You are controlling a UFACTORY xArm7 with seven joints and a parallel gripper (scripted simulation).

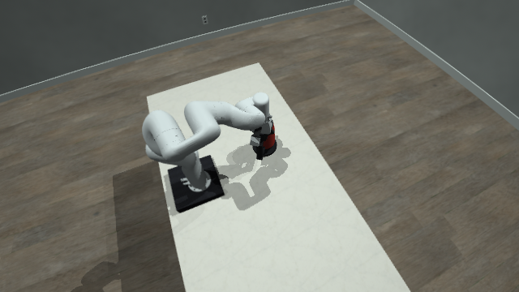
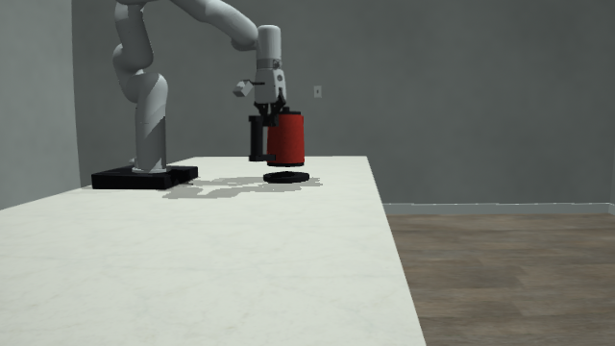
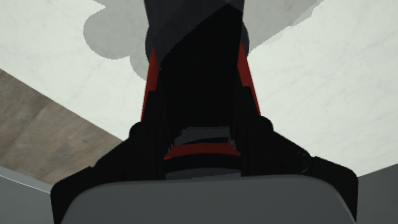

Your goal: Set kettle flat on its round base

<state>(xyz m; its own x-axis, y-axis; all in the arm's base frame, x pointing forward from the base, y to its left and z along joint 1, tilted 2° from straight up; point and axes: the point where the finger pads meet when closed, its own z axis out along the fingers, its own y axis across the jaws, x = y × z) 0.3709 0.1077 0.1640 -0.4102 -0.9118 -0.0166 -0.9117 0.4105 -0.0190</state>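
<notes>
One gripper: the gripper (image 2: 270,115) hung straight down from the white arm (image 2: 144,96) and was pinched on the black handle (image 2: 256,136) of the kettle, near its top; its fingers stood partly apart with the handle's bar between them.
Wrist view: dark fingers framed the black handle, with slivers of red body on either side; the contact itself was too dark to make out.
Kettle position: the red kettle (image 2: 285,139) was held in the air, clear of the desk (image 2: 192,250), directly above the base with a visible gap between them.
Kettle axis: its long axis stood upright, as far as the exterior view shows; the handle faced the arm's black base plate (image 2: 184,173).
Round base: the flat black disk (image 2: 286,177) lay flat on the desk, under the kettle, inside the arm's shadow.
Top view: the kettle (image 1: 269,139) showed red beside the wrist, the dark base rim just below it.
Contents: the lid was hidden, so nothing could be told of the inside.
</notes>
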